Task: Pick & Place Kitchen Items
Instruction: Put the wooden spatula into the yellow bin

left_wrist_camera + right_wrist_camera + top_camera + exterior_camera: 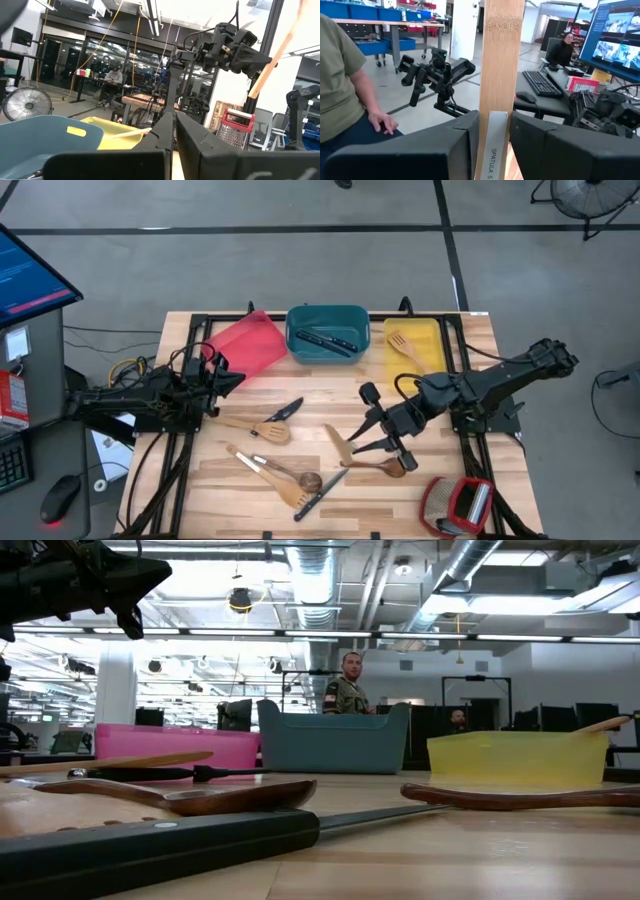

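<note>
My right gripper (492,125) is raised over the table's middle right (365,438) and is shut on a light wooden spatula (501,60), which also shows in the left wrist view (274,57). My left gripper (222,380) is shut with nothing in it, near the red tray (250,340) at the table's left. Black-handled knives (325,340) lie in the teal tray (300,320). Another spatula (405,348) lies in the yellow tray (435,330). Several loose spoons, spatulas and knives (275,470) lie flat on the wooden table. My right gripper pinches the spatula's flat handle (500,102) between its two fingers (462,137), just above a white label (492,150). The fingers point level, coming from the table's right, and lie across the handle. The spatula stands tilted, lifted clear of the table, its lower end (251,92) free.
A red-and-silver grater (458,505) lies at the near right corner. A dark wooden spoon (385,467) lies below my right gripper. A knife (150,850) and spoons lie close to the near edge. People sit beyond the table.
</note>
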Motion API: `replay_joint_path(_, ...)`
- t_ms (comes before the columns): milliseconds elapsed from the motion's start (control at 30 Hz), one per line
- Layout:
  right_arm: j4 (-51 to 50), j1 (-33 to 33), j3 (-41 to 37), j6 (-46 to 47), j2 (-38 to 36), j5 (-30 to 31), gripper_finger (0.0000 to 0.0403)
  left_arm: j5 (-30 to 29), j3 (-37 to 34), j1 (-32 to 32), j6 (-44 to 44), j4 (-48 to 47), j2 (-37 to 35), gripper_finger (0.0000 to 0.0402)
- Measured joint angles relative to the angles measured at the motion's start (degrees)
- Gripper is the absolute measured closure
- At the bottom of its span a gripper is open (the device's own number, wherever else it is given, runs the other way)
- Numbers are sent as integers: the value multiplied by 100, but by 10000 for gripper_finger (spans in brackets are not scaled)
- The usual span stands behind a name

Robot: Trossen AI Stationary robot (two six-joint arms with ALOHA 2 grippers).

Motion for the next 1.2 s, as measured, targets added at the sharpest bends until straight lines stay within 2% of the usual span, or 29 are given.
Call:
replay_joint_path(267, -296, 0, 2, -193, -367, -146, 315, 0, 0, 2, 0, 0, 2, 399)
replay_joint_path(400, -674, -11, 2, -236, -717, 32, 315, 0, 0, 1, 2, 0, 0, 399)
replay_joint_path(667, -1969, -15, 2, 121, -1238, 1465, 315, 0, 0, 2, 2, 0, 2, 399)
replay_joint_path(933, -3207, -17, 2, 991, -1296, 3397, 315, 1, 0, 1, 1, 0, 0, 399)
replay_joint_path(1200, -4113, -22, -1, 1835, -1175, 4187, 315, 2, 0, 2, 2, 2, -1, 399)
